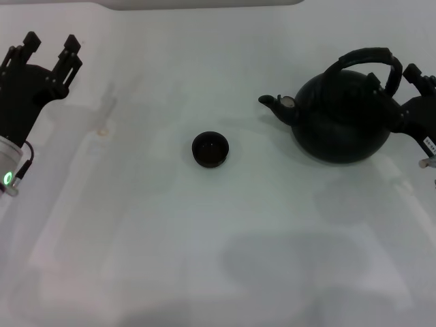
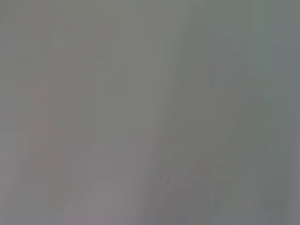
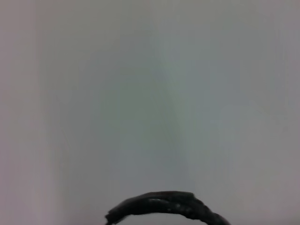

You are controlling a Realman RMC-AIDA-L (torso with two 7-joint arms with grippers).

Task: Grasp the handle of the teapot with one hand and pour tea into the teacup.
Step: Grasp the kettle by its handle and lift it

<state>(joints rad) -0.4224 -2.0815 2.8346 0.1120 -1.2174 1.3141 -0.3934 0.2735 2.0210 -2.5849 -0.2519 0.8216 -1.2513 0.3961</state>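
The black teapot (image 1: 340, 119) stands on the white table at the right, its short spout (image 1: 272, 102) pointing left toward the teacup. Its arched ribbed handle (image 1: 364, 58) rises over the top, and a piece of it shows in the right wrist view (image 3: 164, 204). The tiny black teacup (image 1: 210, 149) sits near the middle of the table, apart from the pot. My right gripper (image 1: 403, 76) is at the right end of the handle, close against it. My left gripper (image 1: 51, 42) is open and empty at the far left, away from both.
The white table (image 1: 204, 259) carries faint shadows. A small pale spot (image 1: 102, 131) lies on it left of the teacup. The left wrist view shows only plain grey surface. The table's far edge runs along the top of the head view.
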